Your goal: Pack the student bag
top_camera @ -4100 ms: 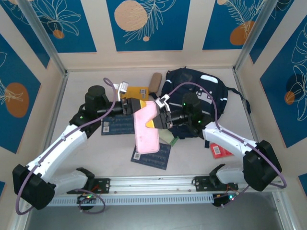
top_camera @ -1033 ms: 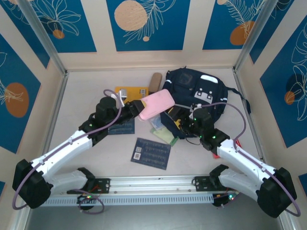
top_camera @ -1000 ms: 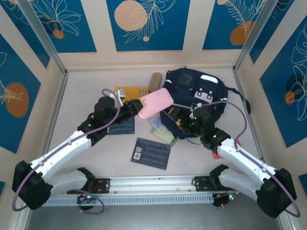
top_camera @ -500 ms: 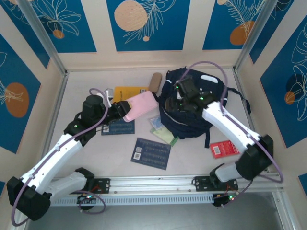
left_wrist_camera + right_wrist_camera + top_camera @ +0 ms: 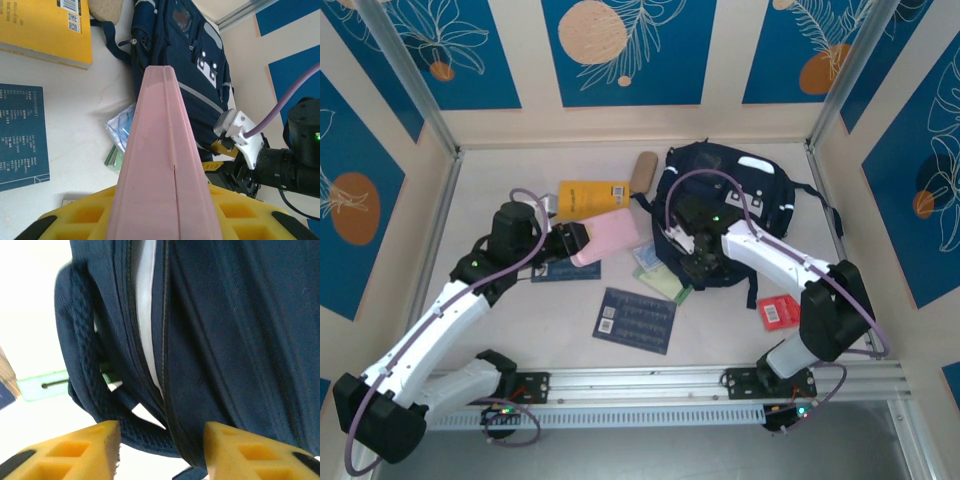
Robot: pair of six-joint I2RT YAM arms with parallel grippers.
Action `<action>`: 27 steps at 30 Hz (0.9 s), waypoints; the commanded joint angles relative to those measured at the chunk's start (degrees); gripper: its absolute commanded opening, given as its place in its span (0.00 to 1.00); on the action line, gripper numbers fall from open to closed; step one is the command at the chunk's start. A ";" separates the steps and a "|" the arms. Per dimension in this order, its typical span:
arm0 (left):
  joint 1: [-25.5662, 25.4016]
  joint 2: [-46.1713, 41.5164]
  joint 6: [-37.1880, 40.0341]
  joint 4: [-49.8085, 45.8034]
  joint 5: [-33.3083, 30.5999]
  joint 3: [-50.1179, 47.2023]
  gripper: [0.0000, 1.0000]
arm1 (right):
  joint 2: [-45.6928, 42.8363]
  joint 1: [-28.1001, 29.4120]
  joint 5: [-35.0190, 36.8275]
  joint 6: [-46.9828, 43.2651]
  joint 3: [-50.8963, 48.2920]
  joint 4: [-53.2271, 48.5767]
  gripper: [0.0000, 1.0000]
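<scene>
Two grippers split the work: your left gripper (image 5: 574,243) clamps a pink case (image 5: 607,235), aimed at the student bag (image 5: 745,190) lying far right; your right gripper (image 5: 161,437) has its fingers apart astride the zip edge (presumably to spread the opening).

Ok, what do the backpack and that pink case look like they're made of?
The student bag looks like matte woven fabric: a fine weave, stitched seams and a mesh-textured strap show. The pink case looks like smooth matte moulded plastic, possibly silicone, with ridges and a centre seam.
</scene>
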 commanded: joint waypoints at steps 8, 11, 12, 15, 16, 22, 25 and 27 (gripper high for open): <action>0.60 -2.19 0.20 1.93 3.10 0.18 0.20 | 0.97 -2.28 3.57 -5.61 -0.88 4.24 0.42; 0.60 -2.36 0.01 1.71 3.41 -0.01 0.20 | 0.91 -2.59 5.43 -6.04 -1.27 5.06 0.39; 0.60 -2.40 -0.01 1.68 3.46 -0.01 0.20 | 0.82 -2.83 5.85 -6.04 -1.49 5.47 0.38; 0.60 -2.45 -0.01 1.59 3.68 0.08 0.20 | 1.43 -3.79 6.00 -5.96 -1.63 6.49 0.34; 0.60 -2.52 -0.09 1.63 3.72 0.08 0.20 | 2.26 -3.96 5.72 -5.93 -1.57 6.90 0.33; 0.60 -2.75 0.02 1.58 3.62 0.39 0.20 | 8.42 -3.86 2.14 -3.96 3.45 3.98 0.04; 0.67 -2.76 0.72 0.64 3.14 1.24 0.20 | 5.67 -3.99 -3.08 -2.09 5.63 4.71 0.00; 0.71 -2.52 1.25 -0.18 2.76 2.10 0.20 | 1.03 -5.27 -9.28 0.79 6.17 7.62 0.00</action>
